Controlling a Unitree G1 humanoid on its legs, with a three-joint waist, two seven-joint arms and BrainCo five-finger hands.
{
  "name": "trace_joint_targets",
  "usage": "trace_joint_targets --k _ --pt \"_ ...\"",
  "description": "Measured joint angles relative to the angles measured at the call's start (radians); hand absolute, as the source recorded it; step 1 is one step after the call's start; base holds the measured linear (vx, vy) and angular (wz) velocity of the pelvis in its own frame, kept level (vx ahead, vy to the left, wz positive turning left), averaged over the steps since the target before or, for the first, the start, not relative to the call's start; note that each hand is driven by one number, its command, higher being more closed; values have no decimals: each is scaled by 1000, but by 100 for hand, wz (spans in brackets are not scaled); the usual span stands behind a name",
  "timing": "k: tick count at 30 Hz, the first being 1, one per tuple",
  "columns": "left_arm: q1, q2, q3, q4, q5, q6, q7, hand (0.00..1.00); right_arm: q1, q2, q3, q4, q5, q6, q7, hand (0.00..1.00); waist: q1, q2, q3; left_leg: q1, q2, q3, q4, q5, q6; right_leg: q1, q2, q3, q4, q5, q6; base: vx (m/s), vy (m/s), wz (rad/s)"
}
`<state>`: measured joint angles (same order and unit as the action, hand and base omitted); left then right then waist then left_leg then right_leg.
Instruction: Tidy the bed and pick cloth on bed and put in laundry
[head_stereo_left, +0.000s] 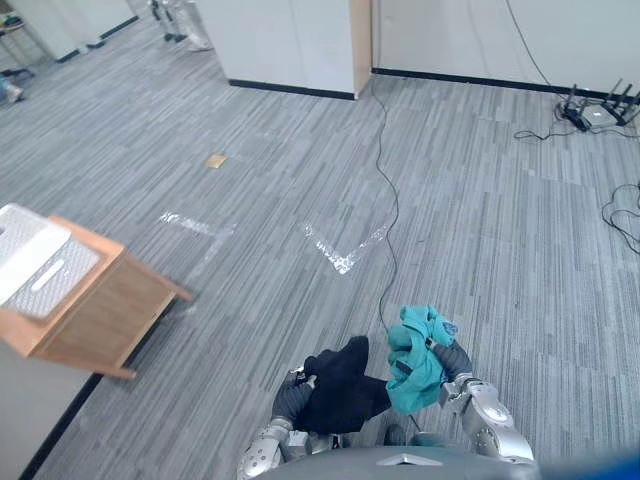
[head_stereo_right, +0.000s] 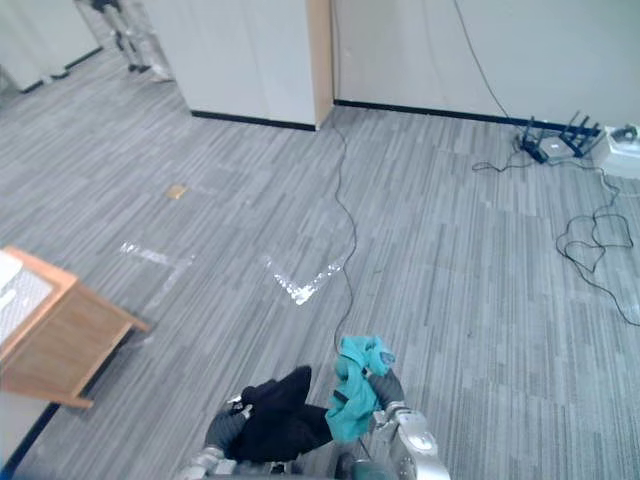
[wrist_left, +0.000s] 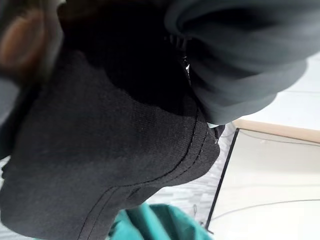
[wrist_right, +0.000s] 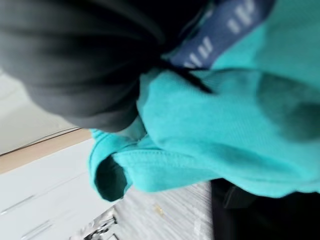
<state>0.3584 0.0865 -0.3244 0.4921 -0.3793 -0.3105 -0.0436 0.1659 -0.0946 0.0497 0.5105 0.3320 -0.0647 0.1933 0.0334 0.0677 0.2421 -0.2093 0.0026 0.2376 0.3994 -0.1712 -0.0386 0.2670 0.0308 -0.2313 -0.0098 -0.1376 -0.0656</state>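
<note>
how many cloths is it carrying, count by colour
black cloth: 1, at the left hand
teal cloth: 1, at the right hand
total: 2

Grey floor (head_stereo_left: 480, 250): wooden cabinet (head_stereo_left: 105, 312), tape marks (head_stereo_left: 345, 258)

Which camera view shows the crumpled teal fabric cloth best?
The left eye view: the whole teal cloth shows, bunched on the right hand beside the black cloth. The right eye view shows it whole, lower in the picture. The right wrist view crops it to close folds; the left wrist view catches one teal corner.
</note>
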Motion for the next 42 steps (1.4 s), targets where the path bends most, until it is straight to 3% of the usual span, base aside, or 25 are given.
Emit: trace_joint_targets --k 2,3,4,5,6,7,8,9,10,11,13,16,19,22,24,25,26,27,28,30,34,37,38,39,42 --pt "-11 5 -31 -2 -19 11 27 100 34 3 -3 20 -22 -17 -2 100 -17 1 0 18 -28 176 -247 151 56 98 8 -79 -26 -50 60 521 106 69" --pt "-12 4 -31 -2 -23 15 28 100 40 3 -2 27 -23 -21 -4 100 -13 0 -3 19 -27 220 -254 162 76 116 10 -94 -22 -69 73 450 124 51" --pt "-12 3 -28 0 -25 19 29 100 47 3 2 33 -24 -28 -10 100 -5 -1 -13 23 -29 260 -257 176 129 140 11 -110 2 -115 92 358 101 18" --pt "-7 2 -29 -1 -24 20 28 100 49 5 2 40 -24 -31 -17 100 3 -7 -23 21 -34 265 -239 181 227 137 2 -111 34 -140 99 457 144 15" --pt "-3 7 -29 0 -24 21 31 100 48 4 2 57 -25 -31 -30 100 10 -17 -47 18 -55 266 -226 149 255 107 -28 -113 123 -162 127 478 205 27" --pt "-8 1 -23 15 -24 22 46 100 45 0 1 72 -26 -31 -40 100 17 -16 -65 28 -67 240 -222 113 259 29 -61 -113 317 -164 143 610 299 52" --pt "-7 3 -17 8 -25 20 60 100 37 7 1 79 -25 -31 -43 100 20 -24 -65 53 -76 207 -198 75 255 -64 -115 -112 590 -118 230 540 281 60" --pt "-8 10 -16 1 -25 20 66 100 33 8 1 79 -23 -31 -43 100 19 -29 -65 69 -85 181 -185 52 252 -112 -142 -109 714 -63 263 580 255 83" --pt "-16 24 -13 -2 -25 20 78 100 26 17 1 78 -22 -32 -39 100 17 -50 -54 122 -107 131 -174 11 242 -191 -195 -98 954 -21 275 837 276 155" --pt "-31 16 3 27 -24 38 110 100 41 20 4 73 -21 -34 -37 100 5 -56 -53 248 -127 27 -213 -11 223 -281 -263 -113 1122 -54 216 936 257 204" --pt "-40 22 14 32 -24 64 138 100 56 25 15 45 -16 -44 -39 100 -16 -72 -51 327 -132 -90 -247 -19 206 -382 -288 -97 1075 -87 206 670 91 201" --pt "-81 35 11 33 -23 87 158 100 76 47 13 10 3 -63 -53 100 -28 -86 -56 365 -115 -279 -262 -43 163 -494 -277 -49 683 -125 186 584 -130 188" --pt "-79 43 21 43 -22 89 159 100 74 48 14 13 28 -62 -78 100 -18 -79 -53 431 -75 -347 -257 -107 56 -512 -255 90 211 75 205 548 -234 129" --pt "7 45 70 45 -22 76 154 100 83 48 35 -1 47 -62 -69 100 -24 -81 -84 500 -13 -362 -227 -210 8 -546 -228 117 289 177 159 541 -302 93" --pt "41 10 114 69 -22 75 151 100 74 35 39 -19 59 -62 -67 100 -12 -40 -92 469 42 -348 -76 -224 -28 -559 -185 76 429 96 128 592 -365 35" --pt "71 -16 139 67 -23 63 146 100 59 28 39 -57 63 -61 -64 100 -10 -26 -87 378 68 -319 140 -177 -47 -533 -169 53 443 47 109 542 -348 15" --pt "89 -37 147 58 -24 45 126 100 58 13 39 -107 68 -61 -56 100 -14 12 -73 268 116 -296 375 -52 -41 -475 -139 27 411 21 85 535 -339 26" --pt "92 -46 149 48 -23 32 116 100 59 12 40 -124 68 -61 -50 100 -13 19 -66 212 150 -281 484 9 -32 -439 -126 8 384 13 75 539 -285 41" --pt "86 -48 144 45 -18 18 99 100 53 4 37 -132 67 -61 -45 100 -13 38 -64 148 195 -242 607 26 -23 -382 -107 -16 342 4 62 536 -246 47" --pt "76 -35 137 38 20 -12 70 100 56 2 13 -118 67 -54 -47 100 8 20 -53 65 182 -158 682 -25 -7 -231 -111 -38 238 -21 40 534 -257 30" --pt "69 -33 131 5 17 0 50 100 56 -1 -16 -106 61 -48 -47 100 12 6 -52 0 100 12 371 -76 -11 -78 -113 -87 79 -24 45 391 -124 28" --pt "48 -42 111 -2 15 24 55 100 61 -12 -33 -86 43 -48 -41 100 8 1 -57 17 15 205 -117 25 -4 6 -100 -163 -1 -37 89 417 18 67" --pt "29 -39 97 -2 15 27 61 100 56 -16 -35 -64 25 -49 -40 100 14 1 -57 11 9 252 -193 101 39 31 -89 -183 -11 -54 114 397 70 38" --pt "22 -35 95 4 15 38 66 100 56 -12 -34 -41 17 -50 -40 100 25 -21 -66 19 -8 280 -192 111 121 44 -105 -194 -4 -72 137 477 93 28" --pt "11 -47 104 4 16 53 66 100 56 -9 -44 -41 15 -53 -40 100 32 -31 -87 45 -42 267 -209 57 208 -21 -160 -191 192 -106 203 441 172 13"
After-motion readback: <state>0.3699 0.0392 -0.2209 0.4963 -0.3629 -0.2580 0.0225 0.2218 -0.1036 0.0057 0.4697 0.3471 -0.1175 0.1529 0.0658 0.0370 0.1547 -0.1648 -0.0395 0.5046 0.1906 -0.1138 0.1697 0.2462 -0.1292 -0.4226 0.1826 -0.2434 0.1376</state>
